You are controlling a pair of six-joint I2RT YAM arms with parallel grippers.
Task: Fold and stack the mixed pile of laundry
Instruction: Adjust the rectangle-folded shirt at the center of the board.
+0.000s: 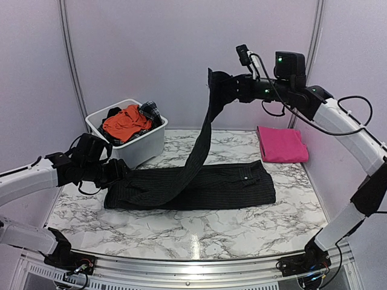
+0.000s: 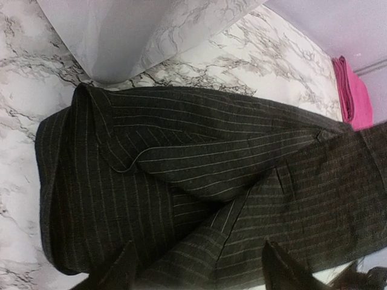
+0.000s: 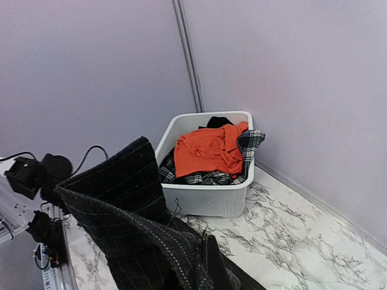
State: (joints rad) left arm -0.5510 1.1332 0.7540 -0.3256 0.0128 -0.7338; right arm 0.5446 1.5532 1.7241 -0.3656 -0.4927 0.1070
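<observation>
Setup's basically a little booth: plain pale lilac wall panels (image 1: 151,54) on three sides, thin metal strips (image 1: 71,66) running up the corner seams. Tabletop (image 1: 242,226) is white marble-look with grey veins, a soft streak of glare (image 1: 195,241) near the front, aluminium rail (image 1: 193,273) along the near edge

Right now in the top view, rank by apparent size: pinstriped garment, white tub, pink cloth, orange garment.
1. pinstriped garment, largest by far.
2. white tub.
3. pink cloth and orange garment: they look alike, and the orange one is partly buried in the tub, so unranked.
</observation>
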